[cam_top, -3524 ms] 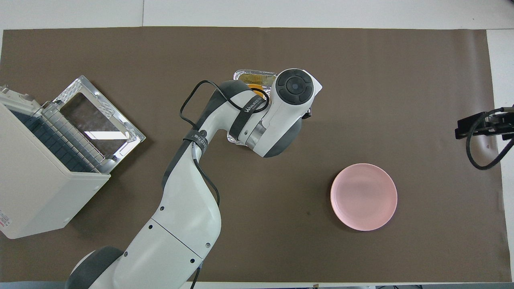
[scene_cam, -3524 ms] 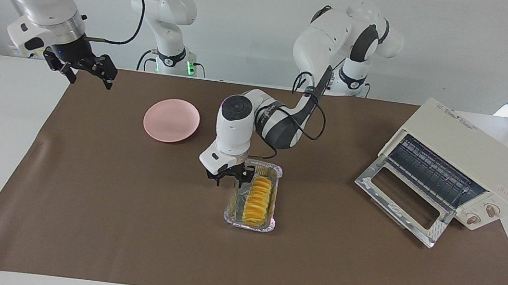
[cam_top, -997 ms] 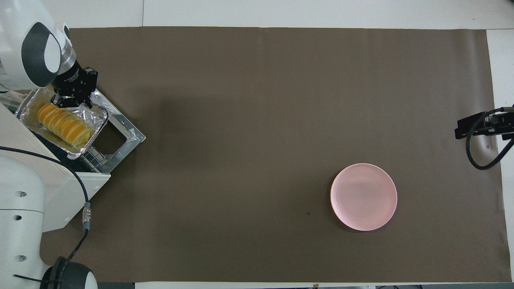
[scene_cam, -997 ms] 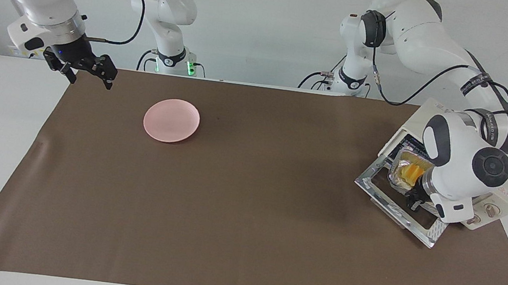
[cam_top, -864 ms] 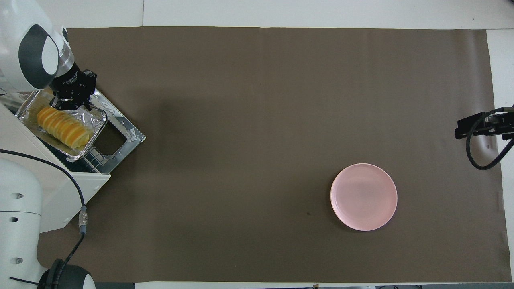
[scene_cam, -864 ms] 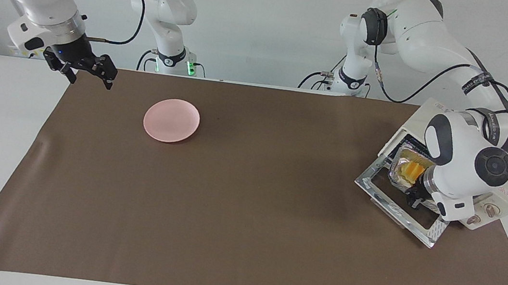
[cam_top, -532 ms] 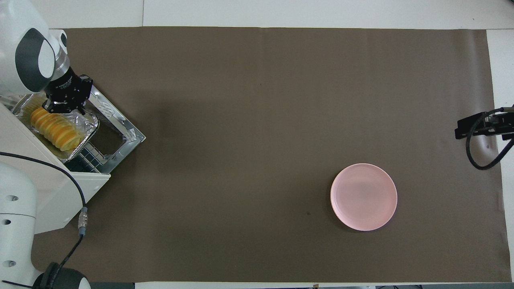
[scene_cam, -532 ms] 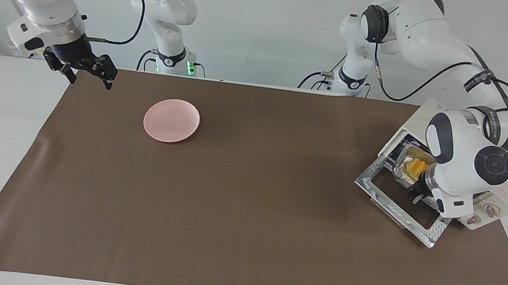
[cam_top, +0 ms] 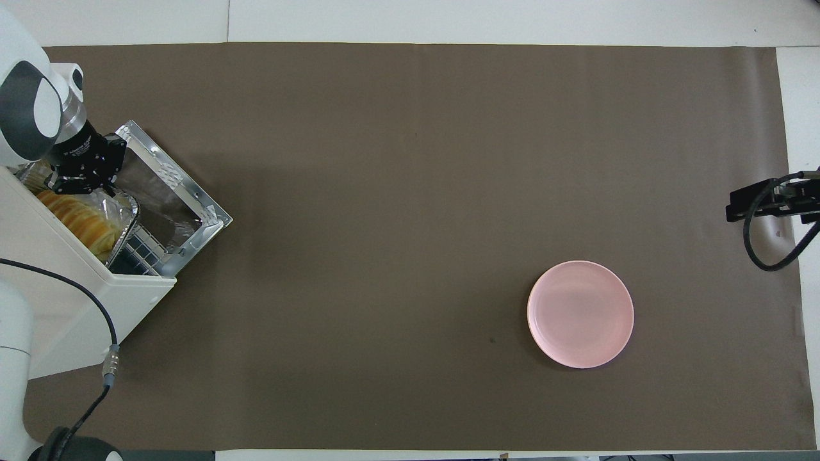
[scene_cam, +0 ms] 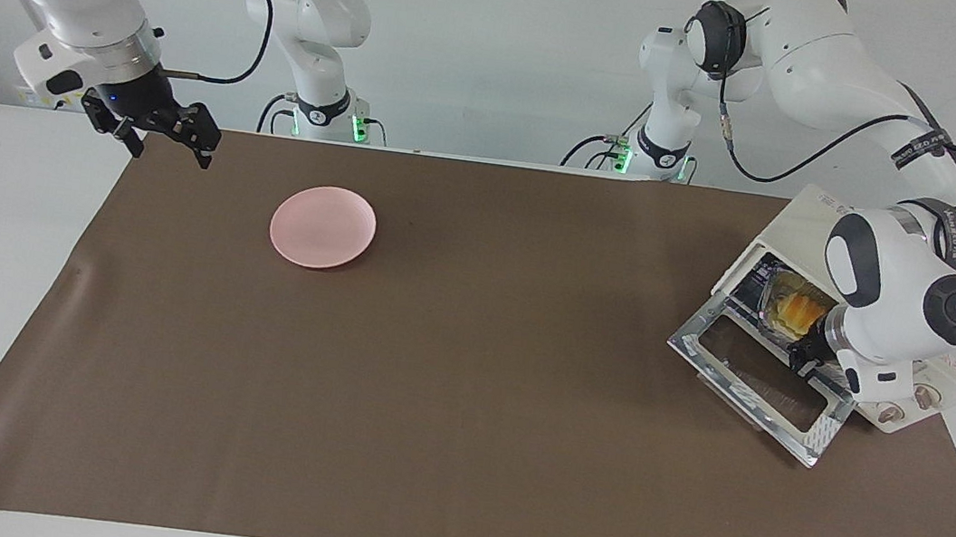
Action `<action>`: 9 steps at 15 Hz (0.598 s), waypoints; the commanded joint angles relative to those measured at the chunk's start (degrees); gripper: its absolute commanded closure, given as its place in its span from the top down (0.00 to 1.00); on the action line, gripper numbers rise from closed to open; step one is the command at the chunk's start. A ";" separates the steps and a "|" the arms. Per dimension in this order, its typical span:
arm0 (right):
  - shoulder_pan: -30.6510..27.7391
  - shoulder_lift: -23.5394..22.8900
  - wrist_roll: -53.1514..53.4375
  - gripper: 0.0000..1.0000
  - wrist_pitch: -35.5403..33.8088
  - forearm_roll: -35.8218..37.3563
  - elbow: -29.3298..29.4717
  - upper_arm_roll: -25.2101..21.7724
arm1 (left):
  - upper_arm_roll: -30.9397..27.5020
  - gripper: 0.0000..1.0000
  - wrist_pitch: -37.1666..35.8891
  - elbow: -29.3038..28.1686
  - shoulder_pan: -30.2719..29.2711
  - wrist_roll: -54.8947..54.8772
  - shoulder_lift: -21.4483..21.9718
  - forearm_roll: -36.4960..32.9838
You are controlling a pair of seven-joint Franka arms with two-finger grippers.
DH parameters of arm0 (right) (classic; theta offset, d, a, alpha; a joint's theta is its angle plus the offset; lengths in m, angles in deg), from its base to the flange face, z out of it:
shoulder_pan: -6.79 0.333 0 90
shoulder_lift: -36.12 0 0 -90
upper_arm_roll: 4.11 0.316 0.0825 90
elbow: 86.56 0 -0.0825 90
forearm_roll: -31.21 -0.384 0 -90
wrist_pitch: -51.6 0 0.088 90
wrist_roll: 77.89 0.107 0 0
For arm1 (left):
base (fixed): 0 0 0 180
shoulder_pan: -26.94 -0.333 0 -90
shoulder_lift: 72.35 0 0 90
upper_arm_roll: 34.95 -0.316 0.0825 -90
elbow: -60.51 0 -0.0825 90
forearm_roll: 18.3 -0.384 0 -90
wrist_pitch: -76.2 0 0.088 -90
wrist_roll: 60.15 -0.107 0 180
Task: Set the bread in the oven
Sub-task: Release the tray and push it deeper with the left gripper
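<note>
The cream-white oven (scene_cam: 799,218) stands at the left arm's end of the table, its glass drop door (scene_cam: 736,393) folded down open. The yellow-orange bread (scene_cam: 799,308) lies in a crinkled foil tray (scene_cam: 769,315) that sits mostly inside the oven mouth on the wire rack. My left gripper (scene_cam: 805,354) is shut on the tray's outer rim, just above the door. In the overhead view the bread (cam_top: 83,221) and tray (cam_top: 125,208) poke out from under the oven (cam_top: 70,307) top, with the left gripper (cam_top: 80,179) beside them. My right gripper (scene_cam: 157,133) waits open over the mat's edge.
A round pink plate (scene_cam: 323,227) lies on the brown mat (scene_cam: 427,390) toward the right arm's end, also in the overhead view (cam_top: 580,314). The open door (cam_top: 192,198) juts out over the mat in front of the oven.
The left gripper carried the foil tray with the bread from mid-table to the oven and has slid it deeper into the oven mouth over the last second. The right arm has not moved.
</note>
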 commanded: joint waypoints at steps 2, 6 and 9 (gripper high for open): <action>-0.50 0.98 -0.98 1.00 -0.15 0.30 -1.03 0.44 | 0.22 0.00 3.13 -6.13 0.98 -2.10 4.00 -2.06; -0.50 0.98 -0.90 1.00 -0.15 0.38 -1.03 0.44 | 0.22 0.00 3.14 -8.51 2.56 -5.36 5.23 -2.06; -0.50 0.98 -0.98 1.00 -0.15 0.38 -1.03 0.44 | 0.22 0.00 2.70 -8.51 2.83 -5.62 5.23 -2.06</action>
